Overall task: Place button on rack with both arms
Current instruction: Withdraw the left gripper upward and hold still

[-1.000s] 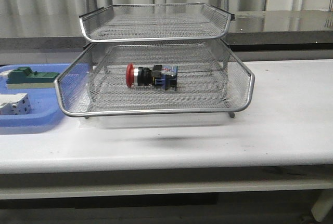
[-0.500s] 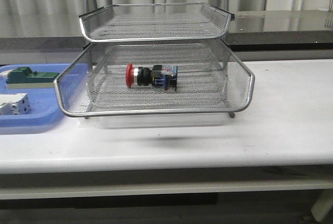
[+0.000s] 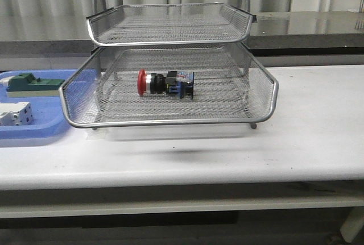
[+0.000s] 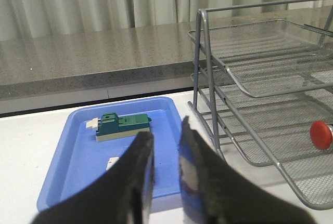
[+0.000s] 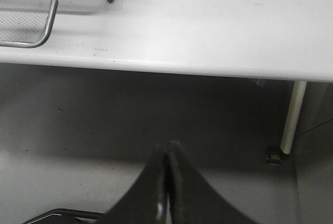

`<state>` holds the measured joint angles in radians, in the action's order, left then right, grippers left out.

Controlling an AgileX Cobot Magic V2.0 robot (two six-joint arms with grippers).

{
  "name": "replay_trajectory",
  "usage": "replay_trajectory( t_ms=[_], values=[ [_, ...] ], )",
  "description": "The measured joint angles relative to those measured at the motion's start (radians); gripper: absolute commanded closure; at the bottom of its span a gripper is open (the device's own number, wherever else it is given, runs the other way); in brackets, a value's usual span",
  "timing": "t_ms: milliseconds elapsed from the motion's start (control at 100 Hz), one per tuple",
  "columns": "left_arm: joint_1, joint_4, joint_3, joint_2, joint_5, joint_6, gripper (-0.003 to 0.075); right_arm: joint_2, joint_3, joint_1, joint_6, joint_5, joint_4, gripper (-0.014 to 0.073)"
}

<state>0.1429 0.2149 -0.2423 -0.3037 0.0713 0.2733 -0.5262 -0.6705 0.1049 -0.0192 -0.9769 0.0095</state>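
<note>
front view: we see the button [image 3: 165,83] lying on its side on the mesh floor of the pulled-out lower tray of the rack [image 3: 170,121], its long axis running across the tray from left to right, the red mushroom head toward the left and the blue rear block toward the right. a second, shorter tray sits above it on the same frame. the rack stands on a white table [image 3: 318,120], and just beside it on the left lies a blue plastic tray [image 3: 34,134] holding a green block [image 3: 34,84] and a white boxy part [image 3: 14,113]. behind the table we note a grey counter and pale curtains. neither arm appears in this view. in the left wrist view, the left gripper [image 4: 165,146] holds nothing, its fingers parted by a narrow gap, in front of the blue tray. in the right wrist view, the right gripper [image 5: 166,169] is pressed closed and empty, looking past the table edge to a grey floor.
</note>
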Motion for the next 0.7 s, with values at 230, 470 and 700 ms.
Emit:
replay_trajectory(
  t_ms=[230, 470, 700],
  values=[
    [0.0, 0.0, 0.0, 0.0, 0.0, 0.0, 0.0716, 0.0, 0.0, 0.0, 0.0, 0.0, 0.0, 0.066],
    [0.0, 0.0, 0.0, 0.0, 0.0, 0.0, 0.0716, 0.0, 0.0, 0.0, 0.0, 0.0, 0.0, 0.066],
    [0.0, 0.0, 0.0, 0.0, 0.0, 0.0, 0.0716, 0.0, 0.0, 0.0, 0.0, 0.029, 0.026, 0.066]
  ],
)
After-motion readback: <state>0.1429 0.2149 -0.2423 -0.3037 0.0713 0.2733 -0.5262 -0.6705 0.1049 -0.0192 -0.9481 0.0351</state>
